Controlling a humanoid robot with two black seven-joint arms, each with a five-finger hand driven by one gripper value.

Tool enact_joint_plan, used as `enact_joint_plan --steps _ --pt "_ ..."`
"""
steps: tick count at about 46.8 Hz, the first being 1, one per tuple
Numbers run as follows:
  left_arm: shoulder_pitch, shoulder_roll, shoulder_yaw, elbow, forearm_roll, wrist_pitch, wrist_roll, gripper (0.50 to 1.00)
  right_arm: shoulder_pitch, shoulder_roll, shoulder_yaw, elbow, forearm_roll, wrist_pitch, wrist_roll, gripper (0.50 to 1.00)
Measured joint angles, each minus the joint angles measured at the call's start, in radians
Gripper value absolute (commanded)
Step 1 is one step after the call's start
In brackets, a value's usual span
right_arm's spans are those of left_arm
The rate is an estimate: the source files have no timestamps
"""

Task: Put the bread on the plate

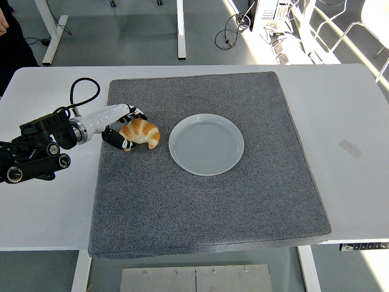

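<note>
Head view: golden-brown crescent-shaped bread roll (pixel 140 133) lying on the grey felt mat (pixel 206 207), toward its left side, just beside but apart from the round pale-grey shallow plate (pixel 206 144) to its right. Not yet on the plate. Left robot hand (pixel 122 126) at the roll's left end, white-backed with black fingers (pixel 135 112): upper fingers arched over the top edge, thumb tucked against the lower left tip. Curled around the end, seemingly closing to a grasp; firm contact on both sides cannot be confirmed, roll not lifted.

Step in hand, by judgement: securing the pinch before lifting. Best done by closing evenly from above and below, not pushing sideways, since a light curved roll would likely skid or pivot on the felt. Grip at one tip only, so drooping or rotation of the far end to be expected; slow lift advisable, high enough to clear the plate rim, then a short carry rightward and release over the plate's middle.

Right arm not visible. White worktop (pixel 358 109) under the mat.
</note>
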Motion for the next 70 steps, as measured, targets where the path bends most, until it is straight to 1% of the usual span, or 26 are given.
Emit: enact_joint_plan --steps 3,6,10,16,18,29,41,56,61,70 --pt "0.0 0.0 -0.001 0.0 0.0 0.001 -0.001 0.669 0.0 0.0 0.0 0.0 0.0 0.0 0.0 1.0" --pt "0.0 0.001 -0.007 0.001 0.0 0.004 -0.001 0.624 -0.001 0.0 0.0 0.0 0.0 0.0 0.0 1.0" --pt "0.0 0.002 -0.023 0.001 0.0 0.006 -0.001 0.598 0.0 0.0 0.0 0.0 0.0 0.0 0.0 1.0" --pt "-0.001 0.005 -0.057 0.001 -0.001 0.006 -0.001 0.584 0.0 0.0 0.0 0.0 0.0 0.0 0.0 1.0" --pt "-0.003 0.006 -0.066 0.0 -0.002 0.006 -0.001 0.569 -0.001 0.0 0.0 0.0 0.0 0.0 0.0 1.0" --pt "-0.018 0.009 -0.116 0.0 -0.004 0.005 0.0 0.578 -0.001 0.0 0.0 0.0 0.0 0.0 0.0 1.0" --pt "-0.077 -0.014 -0.124 -0.006 0.002 0.005 0.0 0.584 0.0 0.0 0.0 0.0 0.0 0.0 0.0 1.0" --pt "-0.09 -0.107 -0.125 -0.012 0.034 0.005 0.001 0.584 0.0 0.0 0.0 0.0 0.0 0.0 0.0 1.0" --pt "-0.089 -0.137 -0.125 -0.011 0.07 0.005 0.003 0.584 0.0 0.0 0.0 0.0 0.0 0.0 0.0 1.0" --pt "-0.074 -0.19 -0.127 -0.007 0.111 0.006 0.022 0.587 -0.001 0.0 0.0 0.0 0.0 0.0 0.0 1.0"
